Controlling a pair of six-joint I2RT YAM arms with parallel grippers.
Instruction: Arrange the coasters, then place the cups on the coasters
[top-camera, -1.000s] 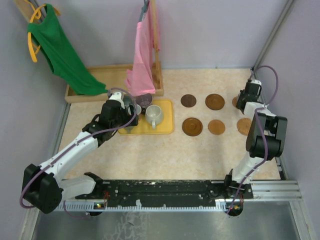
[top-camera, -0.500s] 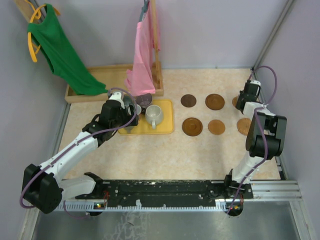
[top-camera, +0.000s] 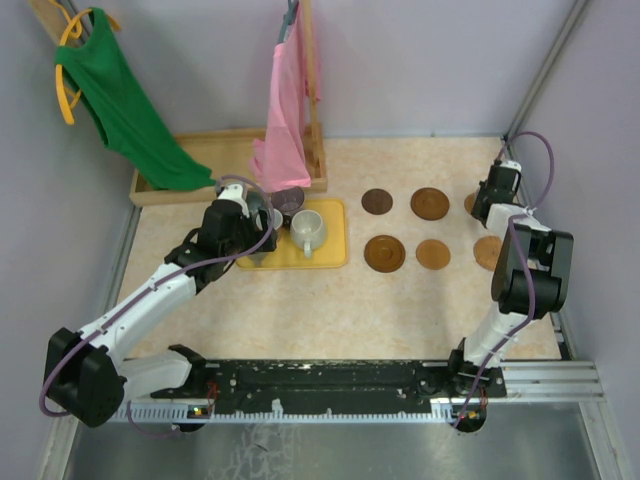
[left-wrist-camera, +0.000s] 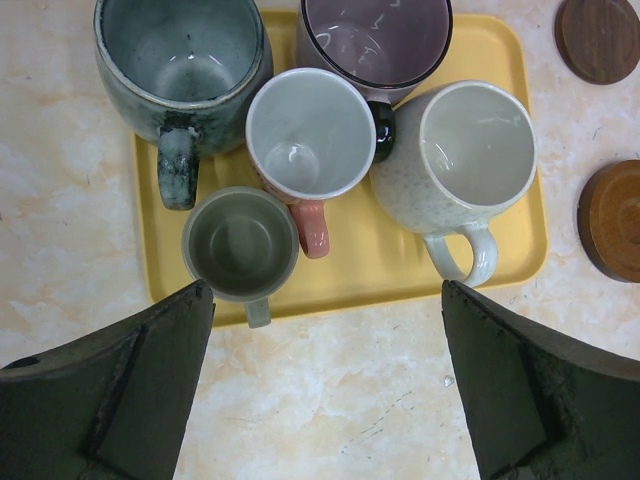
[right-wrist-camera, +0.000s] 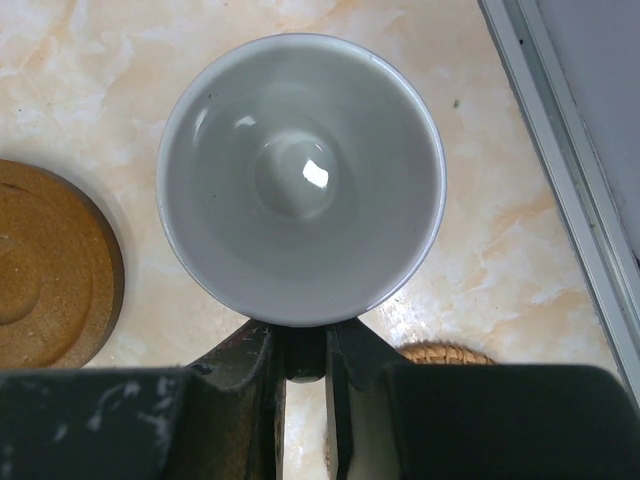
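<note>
Right gripper (right-wrist-camera: 305, 372): pinched shut on near side of pale cup (right-wrist-camera: 300, 185), apparently its handle. Cup is beside brown coaster (right-wrist-camera: 40, 270), far right of table (right-wrist-camera: 500, 250). Glazed ceramic, judged rigid, slick, chip-prone, fairly light; handle gives surest hold.

**Bright, even light; wrist views crisp, overhead view softer**

Diffuse light from above leaves only faint shadows on the table (top-camera: 300, 300). A white glare spot sits just right of centre in the pale cup (right-wrist-camera: 300, 180). Small glints mark the mauve cup (left-wrist-camera: 375, 40) at 12 o'clock. The left fingers (left-wrist-camera: 120, 400), at 7 and 5 o'clock, look dark and slightly soft. The overhead view is coarse.
</note>
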